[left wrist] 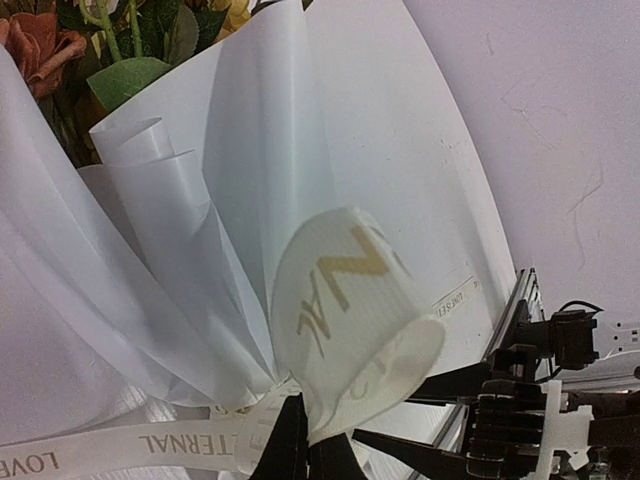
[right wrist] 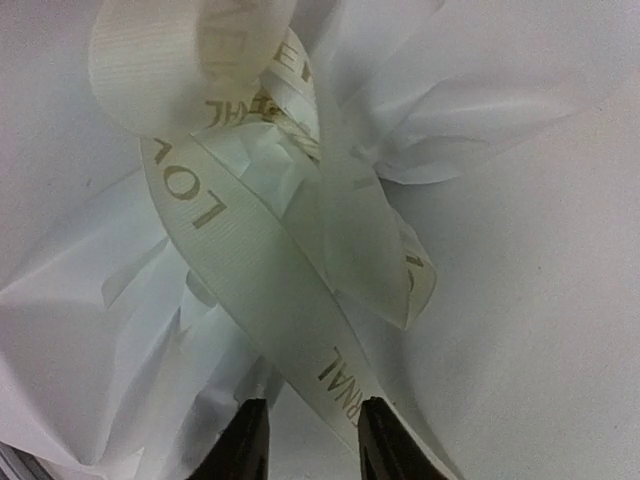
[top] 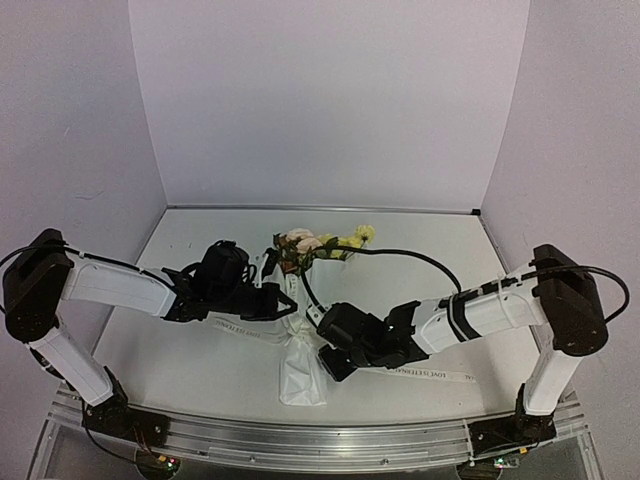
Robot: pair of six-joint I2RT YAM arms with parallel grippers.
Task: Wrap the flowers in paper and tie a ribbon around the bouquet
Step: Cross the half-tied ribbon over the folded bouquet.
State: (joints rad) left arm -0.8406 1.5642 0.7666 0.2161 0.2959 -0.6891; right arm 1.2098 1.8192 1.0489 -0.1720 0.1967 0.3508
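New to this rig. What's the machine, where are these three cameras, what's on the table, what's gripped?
Two robot arms, each with a two-finger gripper, are bolted at the near edge of the table. The wide picture comes from a fixed camera above and behind them; the other two from a camera on each wrist. On the table lies the bouquet: the flowers sheathed in white paper, the ribbon at its cinched neck. The left gripper is shut on a ribbon loop. The right gripper is open, fingers either side of a ribbon tail.

Flowers (left wrist: 40, 45) cut by frame edge — near ribbon (left wrist: 345, 310) loop blurred
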